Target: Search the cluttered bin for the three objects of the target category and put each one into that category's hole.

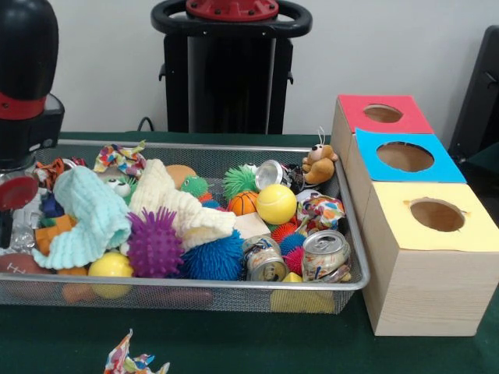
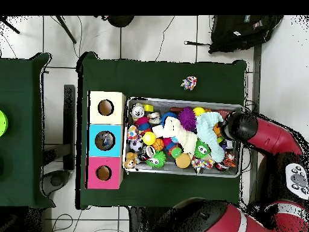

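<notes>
The bin point(image 1: 355, 282) is a wide, shallow basket of silver wire mesh with a thick metal rim, set on a dark green table point(image 1: 234, 343) before a pale wall; the overhead view shows a light tiled floor point(image 2: 151, 36) around the table.

In the front view the arm point(image 1: 27, 70), black with a red band, comes down over the bin's left end, just left of a pale mint knitted cloth point(image 1: 90, 218). Its gripper point(image 1: 15, 195) sits low among the clutter there; whether it is open or holding anything cannot be told.

Something clear and creased shows just beside the gripper at the left edge, too hidden to identify.

Further right lie a purple spiky ball point(image 1: 154, 245), a yellow ball point(image 1: 276, 204) and dented metal cans point(image 1: 326, 255).

The hole point(image 1: 405, 157) in the blue panel lies right of the bin, well apart from the gripper, between the red-panelled and yellow-panelled holes.
</notes>
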Robot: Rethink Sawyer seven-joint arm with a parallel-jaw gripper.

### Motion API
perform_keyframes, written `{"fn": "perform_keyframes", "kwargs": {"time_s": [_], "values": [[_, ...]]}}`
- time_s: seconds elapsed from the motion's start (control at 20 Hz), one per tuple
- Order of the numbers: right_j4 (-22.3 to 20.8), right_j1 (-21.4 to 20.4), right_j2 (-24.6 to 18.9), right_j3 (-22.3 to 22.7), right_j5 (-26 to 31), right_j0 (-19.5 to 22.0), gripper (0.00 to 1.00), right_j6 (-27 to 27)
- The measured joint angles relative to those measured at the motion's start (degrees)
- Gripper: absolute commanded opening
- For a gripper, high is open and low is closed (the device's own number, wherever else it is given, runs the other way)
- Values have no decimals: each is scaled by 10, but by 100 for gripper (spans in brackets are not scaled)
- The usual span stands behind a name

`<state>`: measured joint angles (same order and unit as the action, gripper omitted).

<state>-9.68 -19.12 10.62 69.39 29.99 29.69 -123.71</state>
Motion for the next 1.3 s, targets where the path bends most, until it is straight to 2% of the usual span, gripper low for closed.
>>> {"fn": "perform_keyframes", "kwargs": {"time_s": [0.4, 1.0, 1.3], "values": [[0, 22, -12, -14, 0, -1, 100, 0], [0, 14, -12, -13, 10, -3, 100, 0], [-1, -6, -10, 1, 38, -8, 100, 0]]}}
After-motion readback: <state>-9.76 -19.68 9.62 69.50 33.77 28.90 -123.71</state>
